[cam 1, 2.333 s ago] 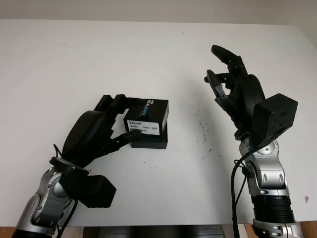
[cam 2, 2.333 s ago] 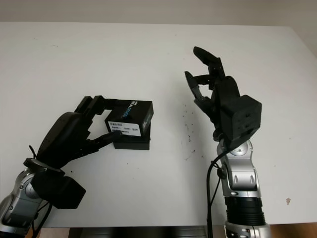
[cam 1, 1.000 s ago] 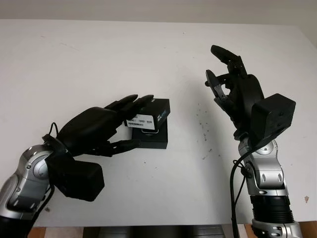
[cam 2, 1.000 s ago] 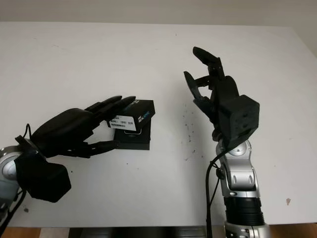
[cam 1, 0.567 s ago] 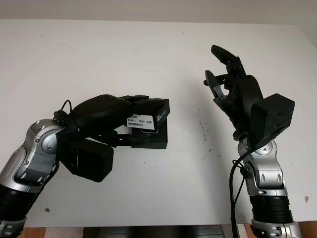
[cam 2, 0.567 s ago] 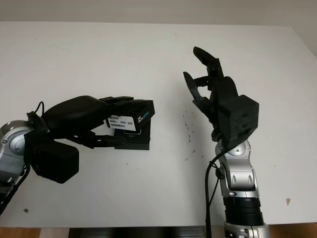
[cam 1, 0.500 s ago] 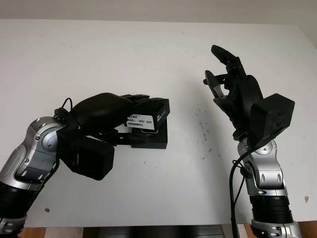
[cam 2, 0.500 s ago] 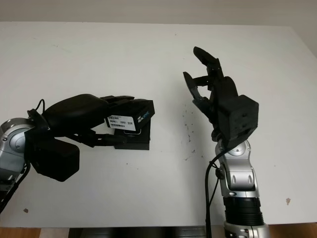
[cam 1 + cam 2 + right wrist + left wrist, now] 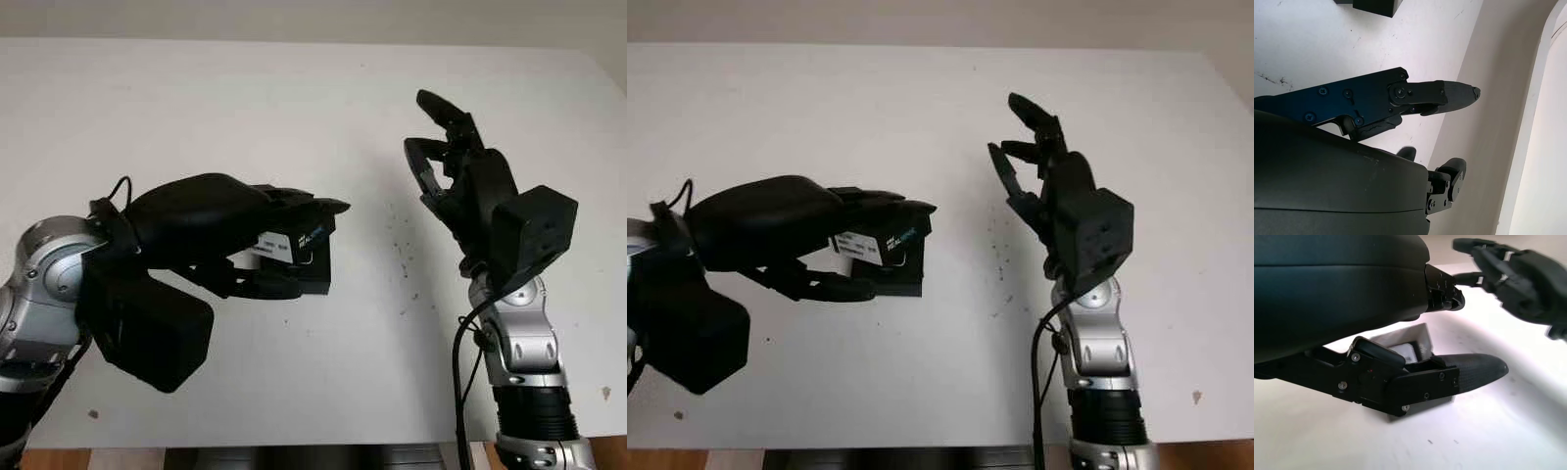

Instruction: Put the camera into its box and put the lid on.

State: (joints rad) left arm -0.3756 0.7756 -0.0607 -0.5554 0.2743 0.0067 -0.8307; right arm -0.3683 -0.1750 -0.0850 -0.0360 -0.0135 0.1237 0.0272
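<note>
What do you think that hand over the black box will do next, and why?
Probably press down a little. The left hand is open over the lid, which sits tilted on the black box rather than flush, so a small downward push looks needed to seat it. The right hand is open, raised above the table beside it.

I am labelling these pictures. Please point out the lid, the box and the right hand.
lid [image 9: 312,233]: left eye view, its side face with blue print.
box [image 9: 312,276]: left eye view, its dark front wall.
right hand [image 9: 470,186]: left eye view, its palm.
</note>
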